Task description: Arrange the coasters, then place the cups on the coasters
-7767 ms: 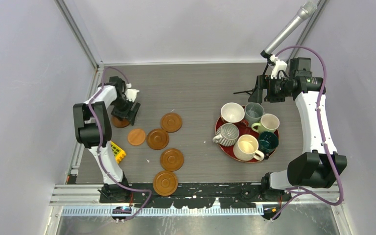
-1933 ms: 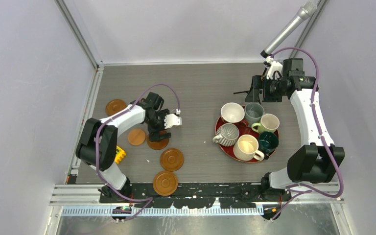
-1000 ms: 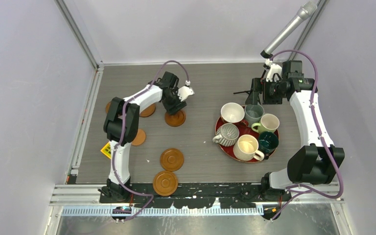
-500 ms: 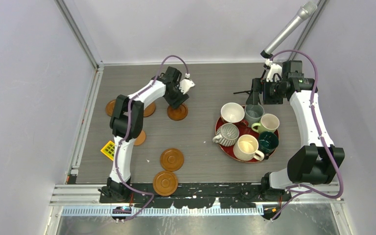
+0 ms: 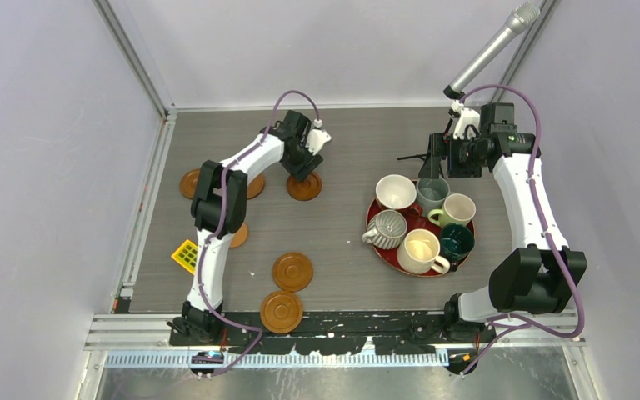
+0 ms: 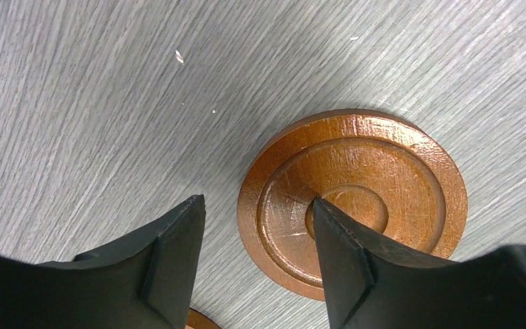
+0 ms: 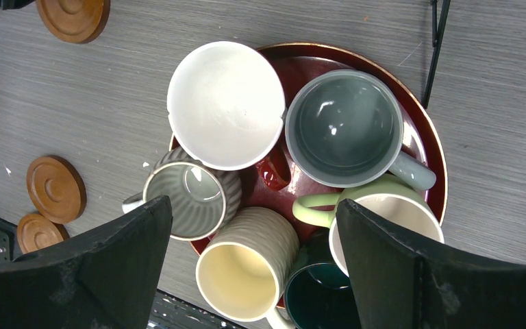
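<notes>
While the left tool (image 6: 257,205) stands low over the far middle of the grey wood-grain surface (image 6: 75,103), its two black fingers are spread apart and pinch nothing. One finger (image 6: 171,260) is over bare surface just beside the rim of a round brown wooden coaster with ring grooves (image 6: 383,171). The other finger (image 6: 346,267) is over the middle of this coaster, and I cannot tell if it touches the wood. The coaster lies flat on the surface.

Five other brown wooden coasters also lie flat. One coaster (image 5: 190,182) is at the far left, a second coaster (image 5: 253,187) is partly under the left arm, and a third coaster (image 5: 238,237) is partly hidden by the elbow. A fourth coaster (image 5: 292,272) and a fifth coaster (image 5: 282,311) lie close together near the front edge.

The right tool (image 7: 253,205) hangs above the round dark red tray (image 7: 315,58) on the right side, its fingers (image 7: 96,274) spread wide with nothing gripped. All six cups stand upright in this tray, packed close and well apart from the coasters: a white mug (image 7: 226,103), a grey-blue mug (image 7: 344,127), a pale green mug (image 7: 387,199), a ribbed grey-white mug (image 7: 192,199), a cream mug (image 7: 246,271) and a dark teal mug (image 7: 318,298).
</notes>
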